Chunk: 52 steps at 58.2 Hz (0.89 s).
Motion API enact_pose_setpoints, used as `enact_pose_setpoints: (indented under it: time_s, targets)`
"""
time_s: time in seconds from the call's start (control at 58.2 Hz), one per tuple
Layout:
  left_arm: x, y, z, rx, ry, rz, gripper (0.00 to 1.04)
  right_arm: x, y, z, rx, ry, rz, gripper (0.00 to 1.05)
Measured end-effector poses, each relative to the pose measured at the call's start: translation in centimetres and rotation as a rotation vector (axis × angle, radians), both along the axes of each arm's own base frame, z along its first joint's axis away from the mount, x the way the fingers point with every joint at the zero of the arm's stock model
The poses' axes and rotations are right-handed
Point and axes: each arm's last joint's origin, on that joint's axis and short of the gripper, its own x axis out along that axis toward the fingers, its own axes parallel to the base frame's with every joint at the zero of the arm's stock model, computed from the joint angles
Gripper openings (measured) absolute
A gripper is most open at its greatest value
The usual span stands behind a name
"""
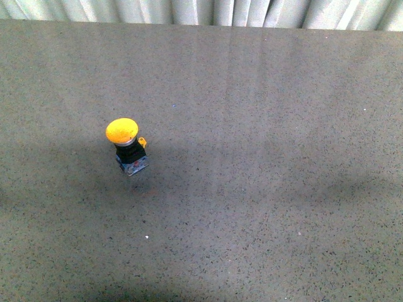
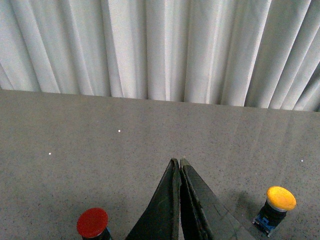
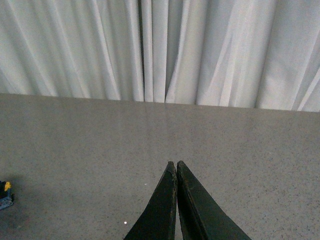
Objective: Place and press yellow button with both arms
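The yellow button [image 1: 123, 131] stands upright on the speckled grey table [image 1: 264, 163], left of centre in the front view, its blue-grey base [image 1: 132, 165] and small yellow tab beside it. Neither arm shows in the front view. In the left wrist view the same yellow button [image 2: 280, 198] stands well off to one side of my left gripper [image 2: 179, 162], whose black fingers are pressed together on nothing. My right gripper [image 3: 175, 164] is also shut and empty; only a corner of the button's base [image 3: 5, 196] shows at the frame edge.
A red push button [image 2: 92, 222] stands close beside the left gripper, on the side away from the yellow one. White pleated curtains [image 1: 201, 11] hang along the table's far edge. Small white specks dot the table.
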Motion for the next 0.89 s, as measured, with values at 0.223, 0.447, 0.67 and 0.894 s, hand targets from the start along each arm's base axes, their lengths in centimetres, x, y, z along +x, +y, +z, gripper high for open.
enact_pose_setpoints:
  time_s: [0.223, 0.447, 0.67, 0.894]
  targets:
    - [0.0, 0.0, 0.0, 0.000, 0.000, 0.000, 0.01, -0.6, 0.0, -0.1, 0.000, 0.008, 0.000, 0.01]
    - [0.0, 0.0, 0.0, 0.000, 0.000, 0.000, 0.01, -1.5, 0.0, -0.3, 0.000, 0.006, -0.002, 0.01]
    - [0.0, 0.0, 0.0, 0.000, 0.000, 0.000, 0.40, -1.5, 0.0, -0.3, -0.002, 0.005, -0.002, 0.35]
    - [0.0, 0.0, 0.0, 0.000, 0.000, 0.000, 0.83, -1.5, 0.0, -0.3, -0.002, 0.005, -0.002, 0.76]
